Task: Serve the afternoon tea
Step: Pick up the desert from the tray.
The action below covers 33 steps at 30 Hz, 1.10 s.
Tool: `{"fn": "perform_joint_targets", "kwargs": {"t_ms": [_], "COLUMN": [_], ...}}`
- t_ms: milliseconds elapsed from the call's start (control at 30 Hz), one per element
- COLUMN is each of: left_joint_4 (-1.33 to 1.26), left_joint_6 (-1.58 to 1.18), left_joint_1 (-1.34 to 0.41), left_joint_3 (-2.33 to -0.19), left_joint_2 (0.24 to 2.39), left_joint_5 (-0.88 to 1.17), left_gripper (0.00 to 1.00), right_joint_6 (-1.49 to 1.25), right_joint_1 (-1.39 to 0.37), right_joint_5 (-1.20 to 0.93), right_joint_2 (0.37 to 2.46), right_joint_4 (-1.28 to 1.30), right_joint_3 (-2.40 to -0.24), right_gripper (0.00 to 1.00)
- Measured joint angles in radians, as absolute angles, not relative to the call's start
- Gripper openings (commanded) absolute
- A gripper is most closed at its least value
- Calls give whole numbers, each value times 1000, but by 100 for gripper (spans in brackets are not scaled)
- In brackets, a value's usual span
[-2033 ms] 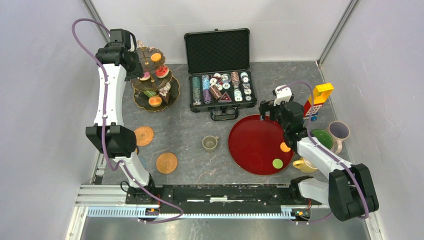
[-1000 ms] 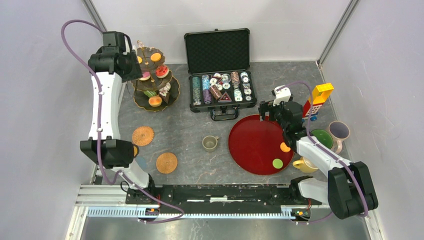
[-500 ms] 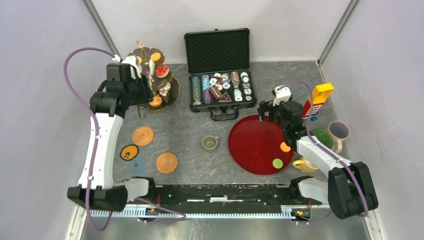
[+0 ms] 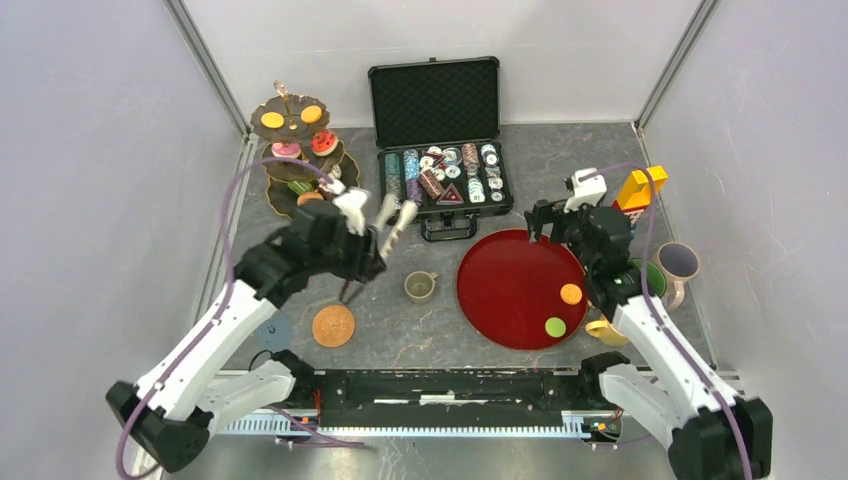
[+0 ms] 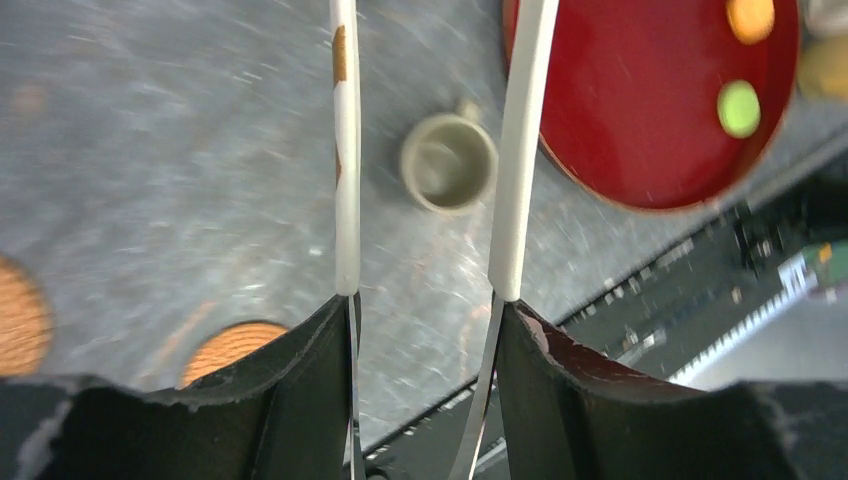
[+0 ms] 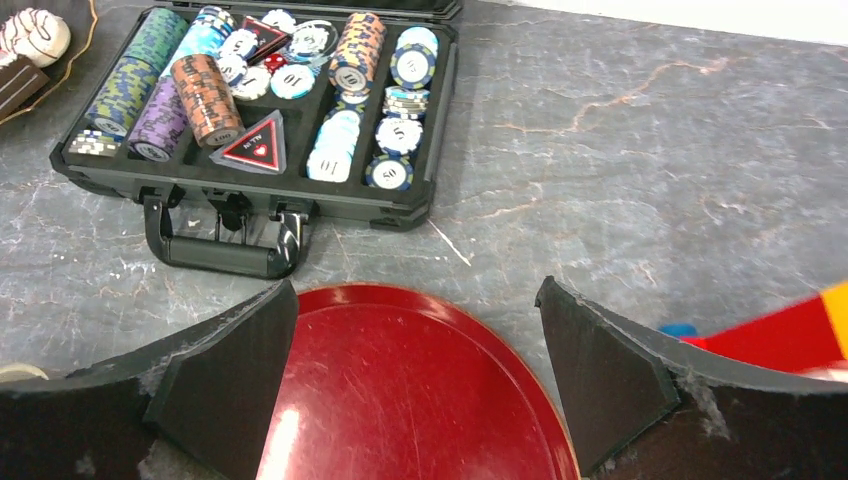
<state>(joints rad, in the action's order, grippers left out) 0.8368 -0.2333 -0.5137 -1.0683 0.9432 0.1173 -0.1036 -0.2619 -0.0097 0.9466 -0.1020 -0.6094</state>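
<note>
My left gripper (image 4: 362, 252) (image 5: 425, 320) is shut on a pair of white-tipped tongs (image 4: 393, 216) (image 5: 345, 180), held above the table between the dark three-tier stand (image 4: 300, 160) of sweets and the red tray (image 4: 505, 285). Nothing shows between the tongs' arms. Below them stands a small olive mug (image 4: 420, 287) (image 5: 448, 162). On the tray's right side lie an orange round (image 4: 571, 293) (image 5: 750, 17) and a green round (image 4: 555, 326) (image 5: 738, 108). My right gripper (image 4: 545, 218) (image 6: 415, 370) hangs open and empty over the tray's far rim (image 6: 400, 300).
An open black case of poker chips (image 4: 440, 180) (image 6: 260, 100) sits behind the tray. A red-yellow block tower (image 4: 638, 190), a green mug (image 4: 650, 272), a lilac mug (image 4: 680, 262) and a yellow mug (image 4: 605, 330) crowd the right side. Coasters (image 4: 333, 325) (image 4: 272, 331) lie near left.
My left arm has swung away from the stand and forward to the table's middle, carrying the tongs. My right gripper has risen slightly, still open.
</note>
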Motion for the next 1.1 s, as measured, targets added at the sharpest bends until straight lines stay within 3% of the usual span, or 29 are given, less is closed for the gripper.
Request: {"fn": "perform_joint_targets", "kwargs": {"t_ms": [267,467,933,1100], "left_joint_4": [601,541,741,795], "left_joint_6": [-397,-418,-159,-128], "left_joint_1": [-985,-1235,-1301,-1286], "left_joint_3": [-964,-1170,-1809,-1867], "left_joint_2": [1190,1558,2137,2208], "left_joint_5": [32,-33,-77,-75], "left_gripper": [55,55,60,63], "right_joint_6": [-104,-109,-62,-43], "right_joint_1": [-265,-265,-265,-265], "right_joint_5": [77,115,174,178], "right_joint_2": [654,503,371,366], "right_joint_4": [110,237,356,380], "right_joint_3": [-553,-594,-736,-735], "right_gripper": [98,98,98,98]}}
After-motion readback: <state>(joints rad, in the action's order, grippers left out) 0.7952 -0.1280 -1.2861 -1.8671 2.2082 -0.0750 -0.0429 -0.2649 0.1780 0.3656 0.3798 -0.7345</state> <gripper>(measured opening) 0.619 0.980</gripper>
